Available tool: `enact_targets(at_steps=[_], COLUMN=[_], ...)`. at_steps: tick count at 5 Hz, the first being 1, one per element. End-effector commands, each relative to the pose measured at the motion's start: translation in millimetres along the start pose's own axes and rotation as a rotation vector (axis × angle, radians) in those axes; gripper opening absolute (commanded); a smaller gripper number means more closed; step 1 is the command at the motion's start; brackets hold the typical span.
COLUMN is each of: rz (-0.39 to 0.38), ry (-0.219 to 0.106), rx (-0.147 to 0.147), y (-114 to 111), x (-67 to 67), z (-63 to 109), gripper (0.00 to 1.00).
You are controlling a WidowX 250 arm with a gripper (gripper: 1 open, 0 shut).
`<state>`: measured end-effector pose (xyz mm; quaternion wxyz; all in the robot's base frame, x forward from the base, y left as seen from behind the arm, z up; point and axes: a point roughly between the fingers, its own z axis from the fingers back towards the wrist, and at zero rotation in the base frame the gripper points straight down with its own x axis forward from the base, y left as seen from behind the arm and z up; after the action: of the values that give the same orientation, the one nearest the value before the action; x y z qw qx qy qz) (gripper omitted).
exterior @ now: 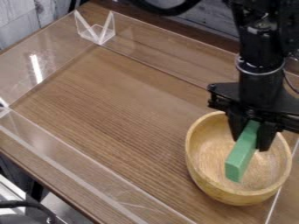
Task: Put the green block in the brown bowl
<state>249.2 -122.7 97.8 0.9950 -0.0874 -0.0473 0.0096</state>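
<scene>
At the near right corner of the brown wood-grain desk [117, 105] sat the wide, shallow bowl of light tan wood [208, 172], its thick rim close to both the near edge and the right edge. Inside it hung the flat, elongated bar of bright green [242, 154], tilted steeply, its lower end down in the near half of the bowl and its upper end caught in the black claw [253, 127] above. Whether that lower end actually touched the bowl's floor was hard to tell from this angle; it looked very near it, if not resting on it. The claw pointed almost straight down over the bowl, its dark fingers [267, 138] drawn in tight against the top of the green bar, with no gap visible between them and the block. The black robot arm [260, 44] rose upright from the claw toward the far right edge of the desk and out of the top of the view. A low clear plastic wall [70, 144] ran along the near and left edges of the desk. Farther back, near the far left corner, a small clear plastic bracket [96, 28] stood at the desk's far edge, well apart from the bowl and the arm.
</scene>
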Motion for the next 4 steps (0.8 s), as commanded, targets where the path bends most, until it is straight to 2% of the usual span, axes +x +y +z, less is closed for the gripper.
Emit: enact_targets(at_steps=[1,4], rz=[0.004,0.008], ry=[-0.027,-0.026], rx=[-0.013,-0.014], y=[0.2,5.0], x=[6.2,9.3], z=[5.6,3.1], gripper=[0.0,0.0])
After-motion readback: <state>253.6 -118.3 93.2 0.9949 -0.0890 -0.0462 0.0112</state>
